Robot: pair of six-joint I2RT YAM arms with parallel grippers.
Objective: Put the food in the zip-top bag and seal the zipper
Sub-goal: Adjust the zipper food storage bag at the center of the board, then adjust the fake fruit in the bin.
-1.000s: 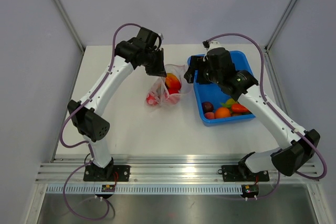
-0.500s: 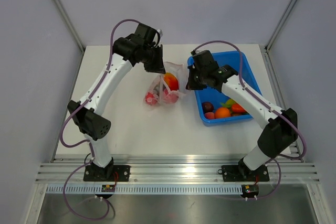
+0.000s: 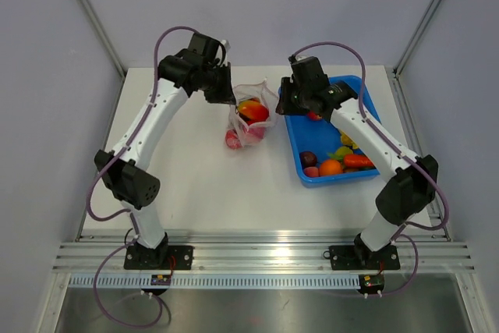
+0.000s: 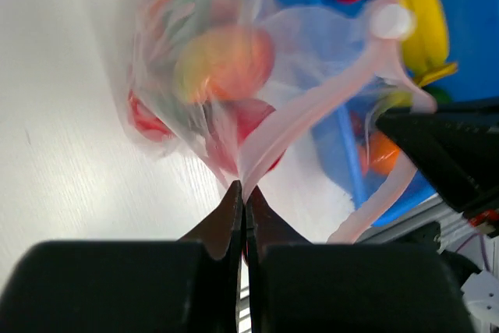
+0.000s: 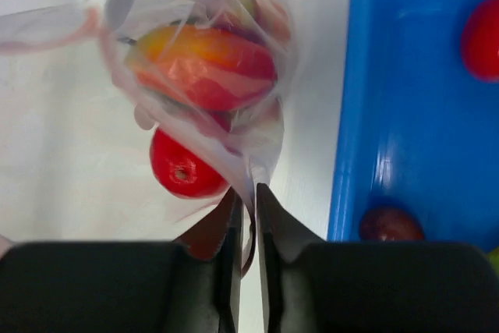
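The clear zip-top bag (image 3: 251,118) hangs between my two grippers above the table, with several red, orange and yellow toy foods inside. My left gripper (image 3: 227,100) is shut on the bag's left mouth edge; the left wrist view shows the pink zipper strip (image 4: 312,118) running out of its tips (image 4: 244,189). My right gripper (image 3: 282,107) is shut on the bag's right edge, seen pinched in the right wrist view (image 5: 251,193). An orange-red fruit (image 5: 207,64) and a red round one (image 5: 187,169) show through the plastic.
The blue tray (image 3: 366,95) stands right of the bag and holds several foods, among them a dark plum (image 3: 309,158), an orange (image 3: 330,167), a carrot (image 3: 357,161) and a red fruit (image 3: 315,115). The cell's walls and frame posts close in the table's back and sides.
The left gripper has stayed nearly in place, holding up the bag's mouth. The right gripper has come from over the tray to the bag's right edge and closed on it.
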